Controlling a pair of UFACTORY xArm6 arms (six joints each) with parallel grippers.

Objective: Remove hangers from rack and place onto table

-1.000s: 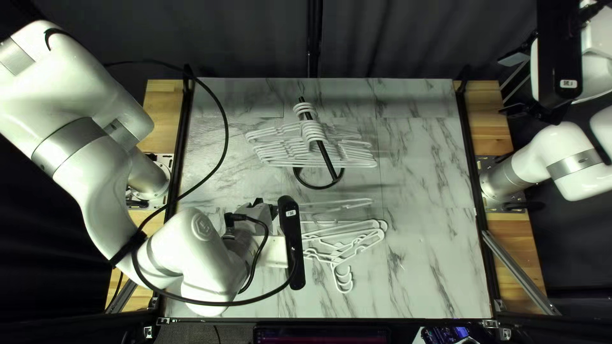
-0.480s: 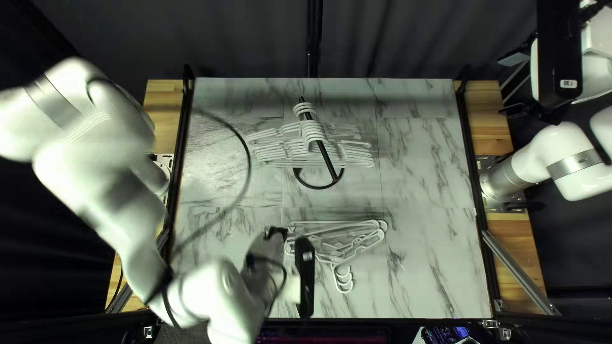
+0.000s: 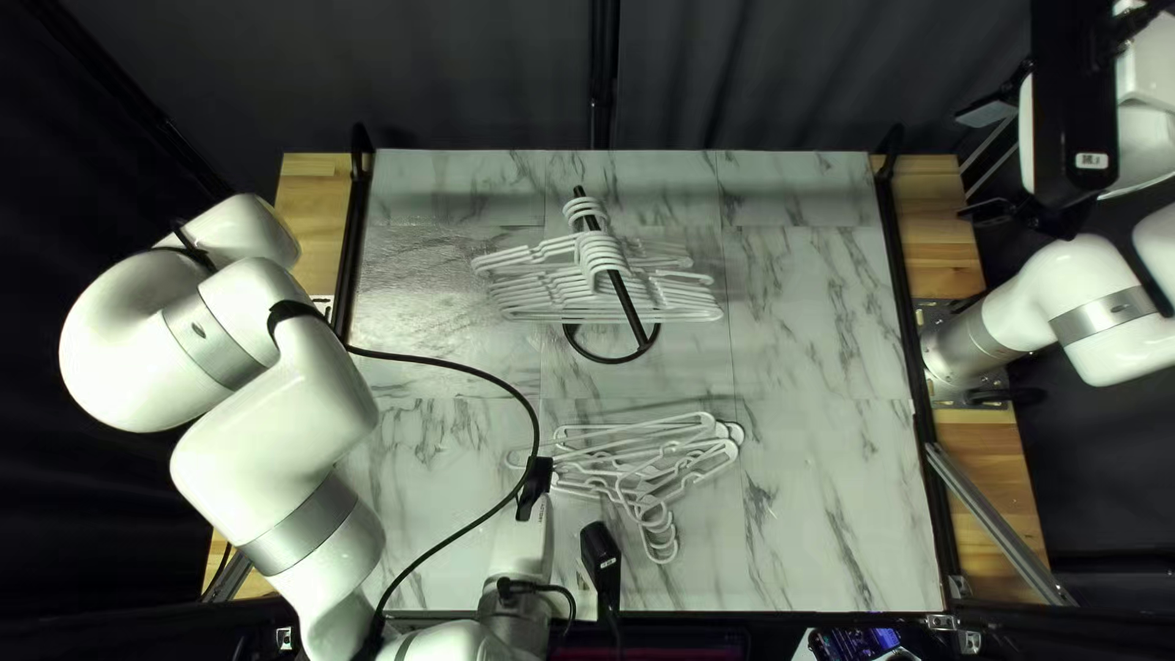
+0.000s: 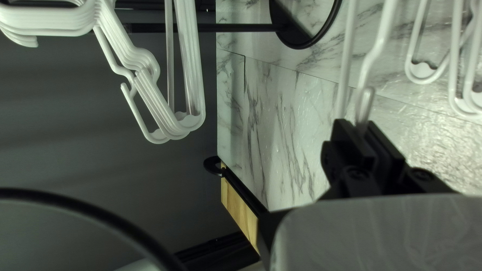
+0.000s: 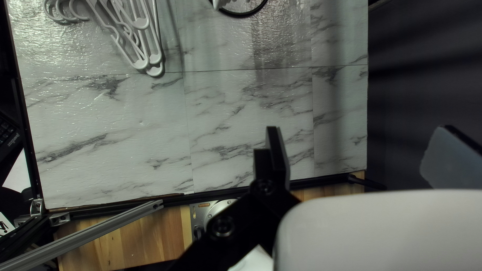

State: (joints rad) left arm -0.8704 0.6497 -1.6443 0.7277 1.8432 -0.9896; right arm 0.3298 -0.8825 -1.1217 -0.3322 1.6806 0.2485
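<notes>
A black rack (image 3: 613, 275) stands at the middle back of the marble table (image 3: 808, 303), with several white hangers (image 3: 587, 280) on its slanted bar. A pile of white hangers (image 3: 656, 473) lies toward the table's near edge. My left gripper (image 3: 537, 479) is at the pile's left end, shut on the end loop of one white hanger (image 4: 362, 103); its fingers (image 4: 350, 146) pinch that loop from both sides. My right gripper (image 5: 280, 148) hangs high over the table's right edge with only one finger showing and nothing near it.
The rack's round base (image 4: 305, 34) and its hung hangers (image 4: 165, 113) show ahead of my left gripper. Wooden strips (image 3: 927, 257) and black rails border the table. My left arm's cable (image 3: 459, 367) trails over the near left of the table.
My left arm has swung from the middle of the table toward the near edge. The hanger it holds has moved toward the near edge too. The right arm has not moved.
</notes>
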